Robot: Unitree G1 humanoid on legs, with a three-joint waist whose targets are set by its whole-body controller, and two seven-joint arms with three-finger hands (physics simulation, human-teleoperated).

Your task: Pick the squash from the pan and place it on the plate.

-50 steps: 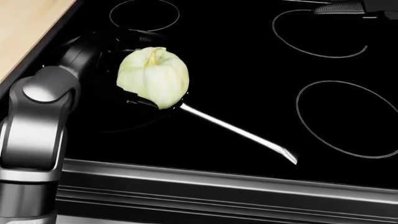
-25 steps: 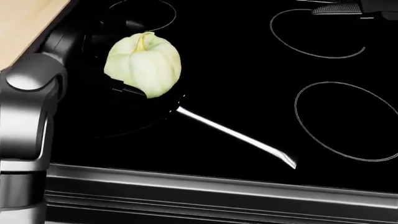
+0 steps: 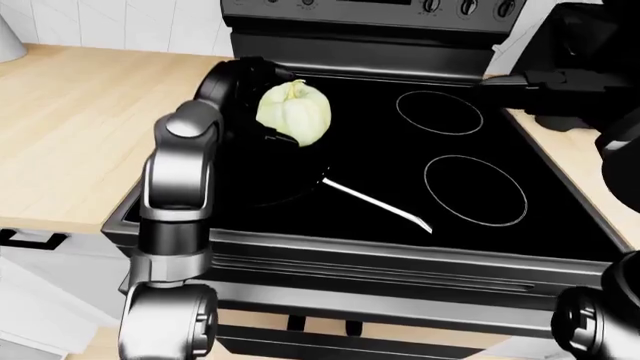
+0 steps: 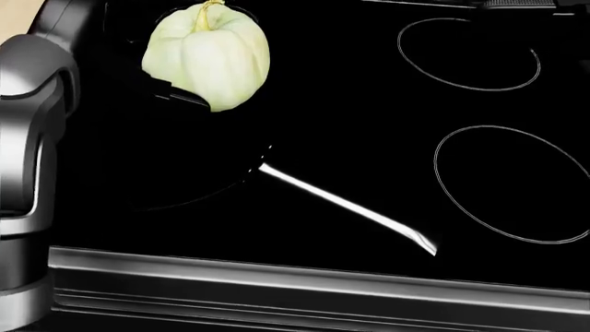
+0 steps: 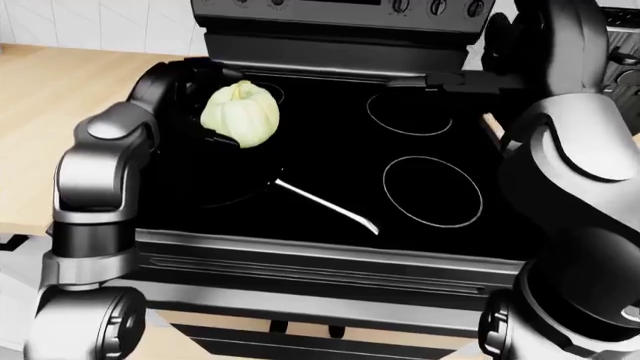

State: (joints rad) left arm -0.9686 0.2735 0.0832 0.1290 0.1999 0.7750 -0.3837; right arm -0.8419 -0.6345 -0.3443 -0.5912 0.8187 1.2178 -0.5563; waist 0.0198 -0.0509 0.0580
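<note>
A pale green-white squash (image 4: 207, 55) with a short yellow stem hangs above the stove, held from below and behind by my left hand (image 3: 262, 133), whose dark fingers (image 4: 171, 91) close round its lower left side. Beneath it sits the black pan (image 3: 270, 191), nearly lost against the black cooktop. Only its thin rim (image 4: 185, 200) and silver handle (image 4: 351, 207) stand out. My right hand (image 3: 520, 81) reaches in at the upper right with fingers stretched flat, holding nothing. No plate shows in any view.
The black glass cooktop (image 3: 470, 135) has round burner rings (image 3: 475, 189) to the right of the pan. Light wooden counters (image 3: 70, 127) flank the stove. Its knob panel (image 3: 380, 7) runs along the top, and its steel edge (image 4: 295, 277) crosses the bottom.
My left hand has lifted the squash higher and a little leftward, clear of the pan. The pan and its handle have stayed where they were.
</note>
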